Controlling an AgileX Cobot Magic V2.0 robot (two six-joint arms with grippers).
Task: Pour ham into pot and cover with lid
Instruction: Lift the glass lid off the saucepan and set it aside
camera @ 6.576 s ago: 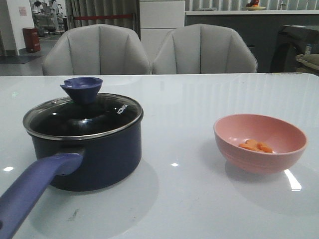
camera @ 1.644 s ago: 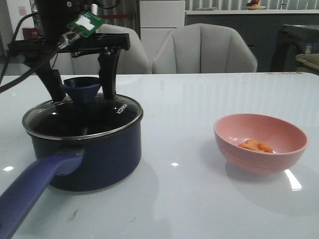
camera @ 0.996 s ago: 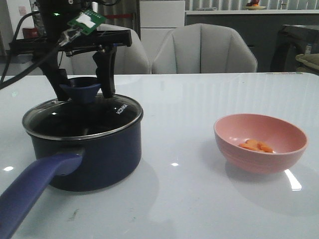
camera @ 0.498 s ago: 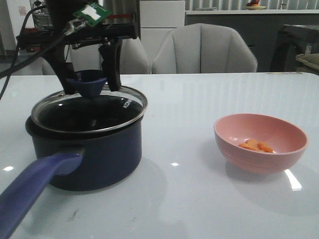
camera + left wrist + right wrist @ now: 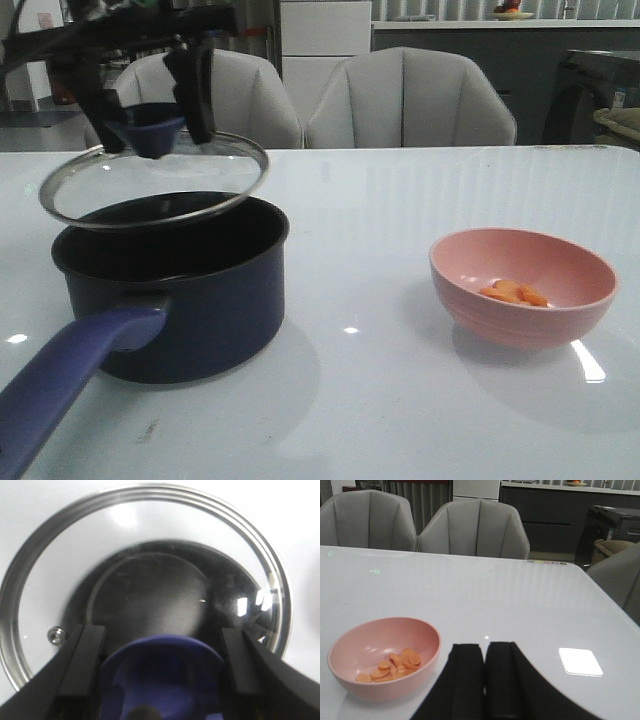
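My left gripper [image 5: 152,128] is shut on the purple-blue knob [image 5: 162,672] of the glass lid [image 5: 155,185] and holds the lid tilted a little above the pot. The dark navy pot [image 5: 180,290] stands open at the table's left, its long handle [image 5: 60,385] pointing toward the near left. In the left wrist view the pot's black inside [image 5: 150,595] shows through the lid's glass. The ham [image 5: 515,293], several orange slices, lies in the pink bowl [image 5: 525,320] at the right; it also shows in the right wrist view [image 5: 392,666]. My right gripper [image 5: 485,652] is shut and empty, beside the bowl [image 5: 385,690].
Two grey chairs [image 5: 405,95] stand behind the white table [image 5: 400,420]. A dark counter runs along the back right.
My left gripper closed on the lid's knob and lifted the lid off the pot, up and to the left. The pot now stands open. The bowl has not moved.
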